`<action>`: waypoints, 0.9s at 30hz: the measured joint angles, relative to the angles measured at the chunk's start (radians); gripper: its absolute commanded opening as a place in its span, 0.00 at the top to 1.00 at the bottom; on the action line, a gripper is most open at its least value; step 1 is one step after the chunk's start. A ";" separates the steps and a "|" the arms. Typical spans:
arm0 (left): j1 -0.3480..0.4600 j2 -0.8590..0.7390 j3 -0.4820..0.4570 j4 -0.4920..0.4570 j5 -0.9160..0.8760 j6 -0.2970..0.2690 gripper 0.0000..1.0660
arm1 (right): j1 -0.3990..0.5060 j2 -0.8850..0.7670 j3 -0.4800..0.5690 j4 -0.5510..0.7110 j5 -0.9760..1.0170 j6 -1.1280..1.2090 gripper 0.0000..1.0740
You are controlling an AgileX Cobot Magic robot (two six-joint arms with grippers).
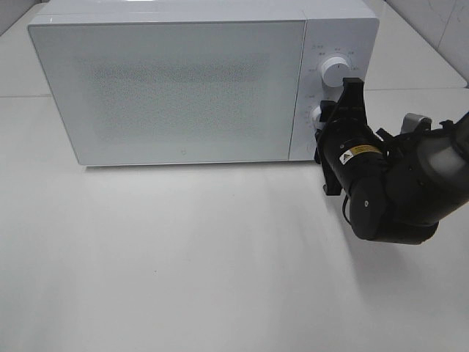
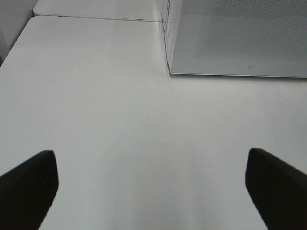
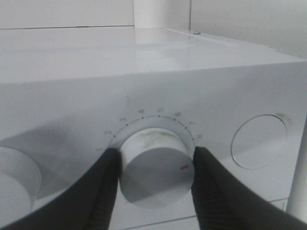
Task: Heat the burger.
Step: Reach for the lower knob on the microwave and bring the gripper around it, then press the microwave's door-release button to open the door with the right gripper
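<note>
A white microwave [image 1: 176,81] stands at the back of the table with its frosted door closed. The burger is out of view. My right gripper [image 1: 325,117] is at the control panel, shut on the lower dial [image 3: 156,172]; both black fingers [image 3: 103,189] press its sides. The dial's red mark points toward the high end of the numbered scale. The upper dial [image 1: 333,70] is free. My left gripper [image 2: 151,191] is open and empty over bare table, off the microwave's left front corner [image 2: 170,72]. It is outside the exterior high view.
The white table [image 1: 183,257] stretches in front of the microwave. My right arm's dark body [image 1: 396,191] hangs over the table's right side. A round recess [image 3: 259,141] sits in the panel beside the lower dial. A tiled wall [image 1: 440,22] rises at the back right.
</note>
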 measured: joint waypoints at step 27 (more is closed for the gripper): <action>0.000 0.000 0.000 0.000 0.000 0.000 0.08 | 0.025 -0.115 0.128 -0.238 -0.014 -0.009 0.45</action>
